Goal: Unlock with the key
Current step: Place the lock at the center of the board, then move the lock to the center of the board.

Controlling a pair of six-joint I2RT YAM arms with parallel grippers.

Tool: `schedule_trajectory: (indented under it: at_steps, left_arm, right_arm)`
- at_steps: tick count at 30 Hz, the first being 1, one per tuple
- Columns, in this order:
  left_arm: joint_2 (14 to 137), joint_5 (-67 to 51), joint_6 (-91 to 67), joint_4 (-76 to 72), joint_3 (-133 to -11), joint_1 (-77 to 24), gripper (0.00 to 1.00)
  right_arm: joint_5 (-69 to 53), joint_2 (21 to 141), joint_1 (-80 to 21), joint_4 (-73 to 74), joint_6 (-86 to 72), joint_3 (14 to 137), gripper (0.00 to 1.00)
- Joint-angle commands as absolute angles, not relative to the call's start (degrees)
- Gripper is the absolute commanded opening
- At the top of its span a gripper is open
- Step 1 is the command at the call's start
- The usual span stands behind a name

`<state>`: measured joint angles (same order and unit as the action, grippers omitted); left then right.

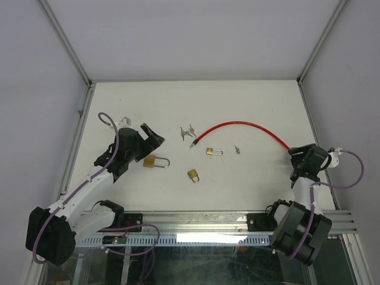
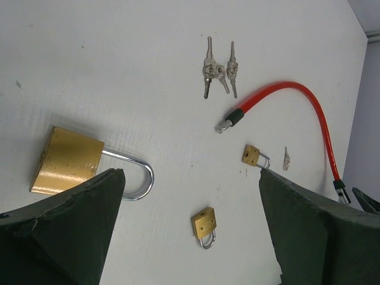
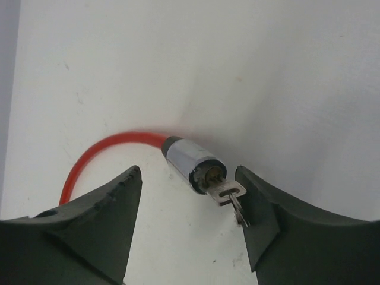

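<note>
While the key (image 3: 228,193) sits in the lock cylinder (image 3: 193,163) at the surface's (image 1: 178,107) 3 o'clock edge, right fingers (image 3: 89,225) straddle it, spread, gripping nothing | axis: 10-to-4 o'clock in the wrist view, key end at 4 | left fingers (image 2: 71,237): wide open, far off at 9 o'clock

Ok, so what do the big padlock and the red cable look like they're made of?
The big padlock looks like brass, a brushed yellow-gold body; its shackle looks like polished steel, bright and silvery. The red cable has a glossy red skin, probably plastic over a core I can't see. Its lock end is shiny chrome-look metal, with a silvery metal key in it.
</note>
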<state>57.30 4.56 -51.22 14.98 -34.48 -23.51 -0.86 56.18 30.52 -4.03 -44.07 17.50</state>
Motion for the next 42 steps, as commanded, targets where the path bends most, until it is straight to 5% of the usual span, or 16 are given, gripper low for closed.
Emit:
schedule_trajectory:
  at_steps: [1,10,19,30,42]
  left_arm:
    - [53.5,6.2,-50.3,16.5,-37.3,-22.8,0.99]
    - [52.2,5.9,-47.2,20.0,-38.9,-22.8,0.99]
    - [61.8,-1.7,-45.5,17.4,-42.3,-22.9,0.99]
    - [77.1,2.9,-42.3,12.8,-52.2,-22.8,0.99]
    - [99.6,-3.2,-29.0,12.2,-67.9,-24.2,0.83]
  right_arm:
    - [-0.8,49.9,24.9,2.5,-36.6,22.7,0.7]
    - [9.6,43.6,2.7,9.6,-32.7,26.9,0.87]
    - [30.2,44.2,0.4,14.9,-29.5,29.3,0.96]
    - [3.3,58.1,-3.8,-1.7,-17.7,31.8,0.88]
    - [1.9,66.1,-14.7,-13.9,-16.9,30.8,0.88]
